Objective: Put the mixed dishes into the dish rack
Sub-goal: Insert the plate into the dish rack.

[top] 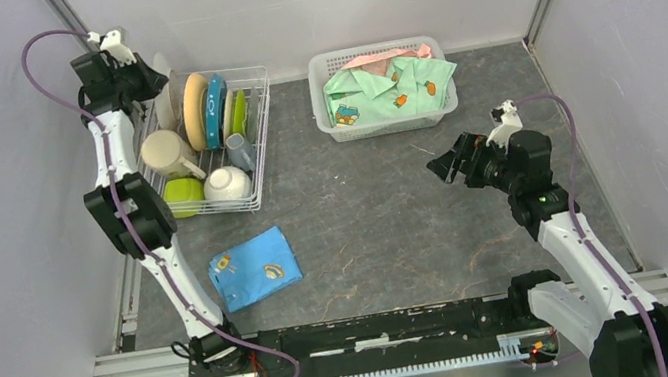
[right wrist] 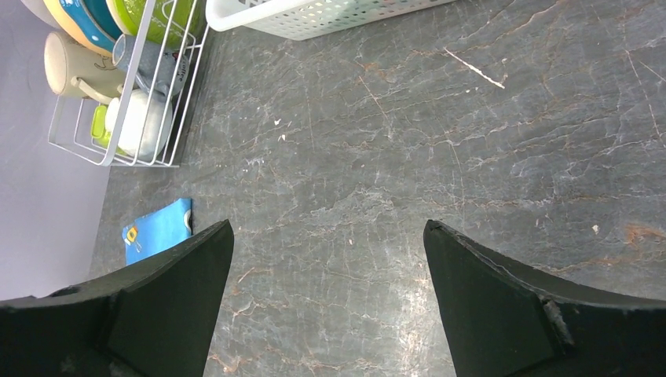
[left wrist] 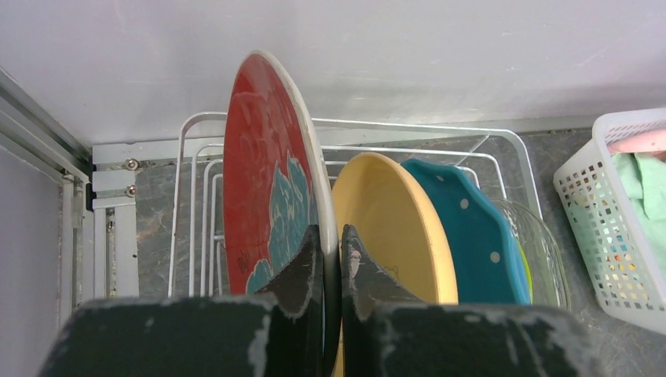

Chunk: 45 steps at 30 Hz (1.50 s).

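The white wire dish rack stands at the far left. In it stand an orange plate, a blue dotted plate and a lime-green plate. In front of them are a beige mug, a green cup, a white bowl and a small cup. My left gripper is shut on the rim of a red plate, held upright at the rack's left end beside the orange plate. My right gripper is open and empty over the bare table.
A white latticed basket with green clothing sits at the back centre. A folded blue cloth lies on the table in front of the rack. Grey walls close in on the left, back and right.
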{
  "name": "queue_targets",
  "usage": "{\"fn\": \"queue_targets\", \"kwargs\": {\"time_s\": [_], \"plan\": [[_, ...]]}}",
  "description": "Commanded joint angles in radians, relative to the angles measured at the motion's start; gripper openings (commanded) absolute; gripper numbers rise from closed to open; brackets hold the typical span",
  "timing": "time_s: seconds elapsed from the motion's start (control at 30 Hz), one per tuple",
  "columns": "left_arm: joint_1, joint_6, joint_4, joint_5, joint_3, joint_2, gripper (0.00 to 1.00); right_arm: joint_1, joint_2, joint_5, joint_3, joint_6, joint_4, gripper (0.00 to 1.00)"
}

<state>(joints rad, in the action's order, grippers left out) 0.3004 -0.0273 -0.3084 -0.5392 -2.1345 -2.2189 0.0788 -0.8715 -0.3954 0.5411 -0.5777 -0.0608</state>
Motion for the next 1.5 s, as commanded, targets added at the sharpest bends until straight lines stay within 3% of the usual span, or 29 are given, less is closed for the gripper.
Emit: {"fn": "queue_targets", "kwargs": {"time_s": [0.0, 0.13, 0.33, 0.53, 0.77, 0.93, 1.03, 1.17, 1.37, 1.47], "plan": [[0.022, 0.101, 0.020, -0.096, -0.060, 0.014, 0.02, 0.009, -0.014, 0.000, 0.039, 0.005, 0.044, 0.98], [0.030, 0.090, 0.015, -0.130, -0.059, 0.003, 0.05, 0.013, -0.030, 0.000, 0.042, 0.004, 0.050, 0.98], [0.030, 0.085, 0.000, -0.097, -0.049, -0.001, 0.39, 0.020, -0.034, 0.001, 0.036, -0.001, 0.054, 0.98], [0.029, 0.088, 0.000, -0.071, -0.050, 0.007, 0.50, 0.022, -0.040, 0.002, 0.033, -0.001, 0.054, 0.98], [0.023, 0.084, -0.002, -0.029, -0.042, 0.013, 0.47, 0.029, -0.040, -0.002, 0.027, -0.008, 0.088, 0.98], [0.007, 0.122, -0.001, 0.055, 0.028, 0.041, 0.19, 0.034, -0.029, -0.002, 0.019, -0.013, 0.093, 0.98], [0.000, 0.141, 0.020, 0.082, 0.107, 0.071, 0.16, 0.034, -0.023, 0.000, 0.018, -0.012, 0.093, 0.98], [-0.001, 0.148, 0.025, 0.106, 0.136, 0.085, 0.34, 0.036, -0.018, -0.002, 0.020, -0.004, 0.087, 0.98], [-0.002, 0.146, -0.015, 0.148, 0.051, 0.093, 0.63, 0.035, -0.007, -0.003, 0.019, -0.004, 0.084, 0.98], [-0.003, 0.135, -0.005, 0.166, 0.038, 0.116, 0.70, 0.036, -0.002, -0.004, 0.016, -0.007, 0.085, 0.98]]}}
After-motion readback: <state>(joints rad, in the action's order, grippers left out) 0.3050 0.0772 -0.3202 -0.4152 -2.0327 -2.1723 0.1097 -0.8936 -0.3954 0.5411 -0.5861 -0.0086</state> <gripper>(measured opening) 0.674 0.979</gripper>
